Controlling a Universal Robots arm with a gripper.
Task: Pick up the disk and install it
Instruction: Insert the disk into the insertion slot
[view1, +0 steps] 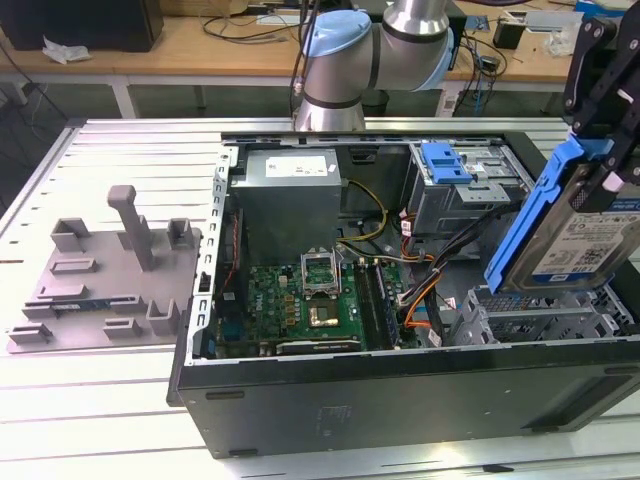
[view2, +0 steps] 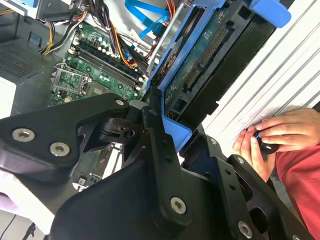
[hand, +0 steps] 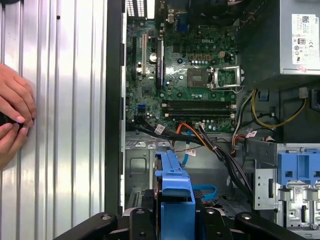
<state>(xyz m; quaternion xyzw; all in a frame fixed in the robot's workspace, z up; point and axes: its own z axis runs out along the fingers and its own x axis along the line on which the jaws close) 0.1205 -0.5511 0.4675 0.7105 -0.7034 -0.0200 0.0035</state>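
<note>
The disk (view1: 588, 243), a silver drive with a white-and-blue label in a blue plastic carrier, hangs on edge and tilted over the metal drive cage (view1: 535, 322) at the exterior view's right end of the open computer case. My gripper (view1: 598, 165) is shut on the carrier's upper end. In the second wrist view the black fingers (view2: 156, 131) clamp the blue frame, and the disk (view2: 210, 60) shows its underside with the circuit board. In the first wrist view the disk's carrier edge (hand: 172, 182) stands between the gripper (hand: 175, 217) links, above the case floor.
The open case (view1: 300, 400) holds a motherboard (view1: 300, 305), a grey power supply (view1: 288, 195), cable bundles (view1: 420, 275) and another blue carrier (view1: 446, 162) in the far bay. A grey fixture (view1: 105, 280) lies at the exterior view's left. A person's hands (view2: 272, 137) rest on the slatted table.
</note>
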